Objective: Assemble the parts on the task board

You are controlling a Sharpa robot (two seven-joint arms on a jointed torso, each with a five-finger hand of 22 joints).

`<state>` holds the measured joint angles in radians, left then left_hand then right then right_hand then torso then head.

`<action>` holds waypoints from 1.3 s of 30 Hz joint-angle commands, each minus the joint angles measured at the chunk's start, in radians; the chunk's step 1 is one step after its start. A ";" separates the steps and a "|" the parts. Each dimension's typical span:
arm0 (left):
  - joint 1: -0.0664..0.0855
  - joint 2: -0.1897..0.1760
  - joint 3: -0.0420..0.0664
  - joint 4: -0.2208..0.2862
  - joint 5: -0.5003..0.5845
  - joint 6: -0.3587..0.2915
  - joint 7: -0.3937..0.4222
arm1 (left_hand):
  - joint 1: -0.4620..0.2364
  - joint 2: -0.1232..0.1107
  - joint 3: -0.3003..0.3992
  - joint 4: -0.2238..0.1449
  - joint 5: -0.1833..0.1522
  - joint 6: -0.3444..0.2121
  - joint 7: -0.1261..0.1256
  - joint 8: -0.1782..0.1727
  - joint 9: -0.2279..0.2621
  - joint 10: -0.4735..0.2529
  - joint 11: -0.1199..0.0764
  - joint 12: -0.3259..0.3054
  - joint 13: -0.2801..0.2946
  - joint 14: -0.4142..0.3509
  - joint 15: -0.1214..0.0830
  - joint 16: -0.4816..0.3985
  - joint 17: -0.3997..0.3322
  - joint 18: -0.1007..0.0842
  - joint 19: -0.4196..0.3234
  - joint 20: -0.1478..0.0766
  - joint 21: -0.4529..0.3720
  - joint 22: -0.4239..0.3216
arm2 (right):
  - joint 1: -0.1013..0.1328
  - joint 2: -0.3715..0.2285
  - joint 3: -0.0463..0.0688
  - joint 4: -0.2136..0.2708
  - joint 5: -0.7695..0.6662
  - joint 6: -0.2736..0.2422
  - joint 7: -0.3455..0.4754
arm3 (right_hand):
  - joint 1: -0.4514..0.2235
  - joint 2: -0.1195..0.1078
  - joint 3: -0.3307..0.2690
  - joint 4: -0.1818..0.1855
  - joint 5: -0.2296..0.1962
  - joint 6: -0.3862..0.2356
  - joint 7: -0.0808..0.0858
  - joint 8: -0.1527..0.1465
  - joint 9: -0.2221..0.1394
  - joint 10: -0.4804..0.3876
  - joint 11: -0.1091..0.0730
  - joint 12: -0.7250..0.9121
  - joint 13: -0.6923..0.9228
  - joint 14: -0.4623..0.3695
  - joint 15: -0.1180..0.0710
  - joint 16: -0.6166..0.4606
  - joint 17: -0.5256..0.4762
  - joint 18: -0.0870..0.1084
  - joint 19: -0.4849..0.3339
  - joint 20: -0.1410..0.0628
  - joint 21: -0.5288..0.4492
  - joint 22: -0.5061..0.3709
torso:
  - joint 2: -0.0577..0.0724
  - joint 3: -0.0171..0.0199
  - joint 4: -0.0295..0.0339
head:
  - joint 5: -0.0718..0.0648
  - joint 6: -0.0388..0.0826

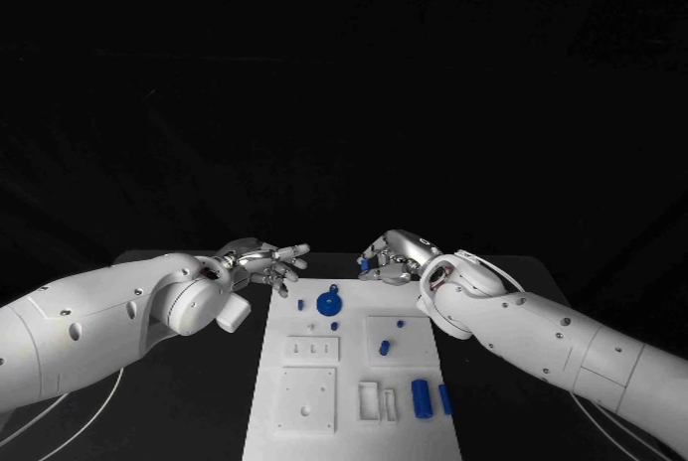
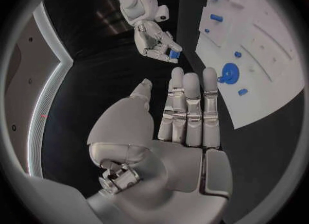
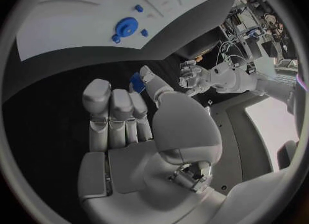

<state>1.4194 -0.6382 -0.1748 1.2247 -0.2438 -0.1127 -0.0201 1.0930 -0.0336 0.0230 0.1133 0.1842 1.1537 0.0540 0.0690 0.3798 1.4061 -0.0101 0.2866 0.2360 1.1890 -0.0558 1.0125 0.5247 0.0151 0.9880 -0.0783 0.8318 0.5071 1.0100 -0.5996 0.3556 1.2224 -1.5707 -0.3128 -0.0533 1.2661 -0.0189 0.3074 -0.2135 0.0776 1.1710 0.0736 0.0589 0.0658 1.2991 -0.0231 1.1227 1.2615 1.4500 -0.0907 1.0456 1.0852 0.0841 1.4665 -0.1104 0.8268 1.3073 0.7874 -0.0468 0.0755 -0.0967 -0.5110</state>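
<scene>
The white task board (image 1: 287, 426) lies in the middle of the table. A round blue disc part (image 1: 330, 304) sits near its far end, with several small blue parts around it and two longer blue pieces (image 1: 421, 398) toward the near right. My right hand (image 1: 398, 254) hovers just beyond the board's far right corner and pinches a small blue part (image 1: 364, 265) between thumb and fingers; the part (image 3: 136, 82) also shows in the right wrist view. My left hand (image 1: 265, 262) hangs off the far left corner, fingers (image 2: 190, 105) stretched out, holding nothing.
White raised blocks and slotted fixtures (image 1: 311, 350) stand on the board's near half. The board (image 2: 270, 80) and disc (image 2: 229, 72) lie beside the left hand's fingertips. Black table surrounds the board on both sides.
</scene>
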 commanded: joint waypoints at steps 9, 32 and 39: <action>0.001 0.029 -0.006 -0.018 -0.078 0.002 -0.062 | -0.014 -0.030 0.023 0.006 0.026 -0.034 -0.010 -0.002 0.359 -0.079 -0.003 0.137 0.073 -0.054 0.001 0.136 -0.093 0.010 -0.047 0.005 0.051 0.070 | 0.000 0.063 -0.003 0.042 -0.056 0.082 -0.104 | -0.008 -0.004 0.012 0.001 0.030 -0.006 0.004 0.003 0.001 -0.008 0.008 0.001 -0.003 -0.002 0.008 -0.003 -0.005 0.002 0.056 0.008 -0.004 0.098 | -0.012 0.0010 -0.0053 | 0.007 -0.012; -0.006 0.067 -0.014 -0.014 -0.223 0.026 -0.121 | -0.011 -0.065 0.039 0.045 -0.010 -0.063 0.000 -0.004 0.424 -0.136 0.010 0.181 0.069 -0.102 0.015 0.179 -0.159 0.011 -0.071 0.020 0.028 0.094 | 0.001 0.125 -0.017 0.049 -0.058 0.125 -0.145 | -0.014 0.002 0.010 0.001 0.044 -0.006 0.004 0.004 0.001 -0.013 0.007 -0.001 -0.007 -0.002 0.009 -0.004 -0.007 0.004 0.056 0.009 -0.007 0.097 | -0.007 -0.0009 -0.0056 | 0.009 -0.016; -0.006 0.071 -0.014 -0.014 -0.228 0.028 -0.137 | -0.008 -0.064 0.043 0.044 -0.010 -0.069 0.001 -0.005 0.418 -0.139 0.011 0.179 0.067 -0.104 0.016 0.177 -0.162 0.012 -0.070 0.020 0.026 0.094 | 0.001 0.131 -0.019 0.049 -0.058 0.132 -0.150 | -0.014 0.002 0.010 0.001 0.044 -0.006 0.004 0.004 0.001 -0.013 0.007 -0.001 -0.007 -0.002 0.009 -0.004 -0.007 0.004 0.056 0.009 -0.007 0.097 | -0.006 0.0005 -0.0075 | 0.010 -0.016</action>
<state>1.4132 -0.5714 -0.1895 1.2088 -0.4514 -0.1031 -0.1395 1.0814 -0.0975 0.0649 0.1590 0.1773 1.0912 0.0531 0.0689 0.7989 1.2754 0.0020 0.4693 0.3044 1.0896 -0.0392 1.1888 0.3648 0.0152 0.9236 -0.0592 0.8641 0.6007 1.0106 -0.4703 0.3369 1.2705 -1.6174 -0.2032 -0.1936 1.2591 -0.0172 0.3151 -0.2111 0.1144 1.1647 0.0756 0.0593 0.0659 1.2919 -0.0159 1.1226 1.2555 1.4466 -0.0874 1.0455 1.0795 0.0840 1.4665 -0.1103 0.8230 1.3078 0.7804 -0.0471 0.0692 -0.0873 -0.5264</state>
